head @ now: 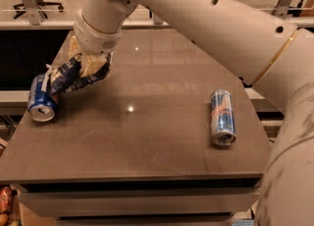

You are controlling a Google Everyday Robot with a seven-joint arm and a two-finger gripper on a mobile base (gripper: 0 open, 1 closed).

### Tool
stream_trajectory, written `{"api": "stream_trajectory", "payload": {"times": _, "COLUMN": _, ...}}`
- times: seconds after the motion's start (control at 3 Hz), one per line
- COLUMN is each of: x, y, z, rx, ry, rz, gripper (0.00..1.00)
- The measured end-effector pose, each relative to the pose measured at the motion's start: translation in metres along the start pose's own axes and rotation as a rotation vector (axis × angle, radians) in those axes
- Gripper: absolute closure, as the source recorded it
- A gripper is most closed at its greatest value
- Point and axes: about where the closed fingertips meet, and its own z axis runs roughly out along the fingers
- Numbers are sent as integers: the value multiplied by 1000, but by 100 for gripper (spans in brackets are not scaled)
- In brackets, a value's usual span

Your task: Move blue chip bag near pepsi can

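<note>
The gripper is over the left part of the table, its pale fingers clamped on the blue chip bag. The bag is pinched at its upper right end and hangs slanted. Its long axis runs from the gripper down and to the left, so its free, crumpled end points at the table's left edge.

That lower end overlaps the upper part of the pepsi can in this view. Whether bag and can touch, or the bag hangs just above it, is hard to tell. The pepsi can lies on its side near the left edge, its silver top facing the front of the table.

A slimmer blue-and-silver can lies on its side well apart, toward the right edge. The white arm reaches in from the upper right.
</note>
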Motion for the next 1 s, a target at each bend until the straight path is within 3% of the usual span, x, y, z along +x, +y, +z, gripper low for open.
{"api": "stream_trajectory", "payload": {"times": 0.33, "x": -1, "y": -1, "z": 3, "rx": -6, "ry": -4, "rz": 10, "gripper": 84}}
{"api": "stream_trajectory", "payload": {"times": 1.0, "x": 1, "y": -2, "z": 7, "rx": -14, "ry": -7, "rz": 27, "gripper": 36}}
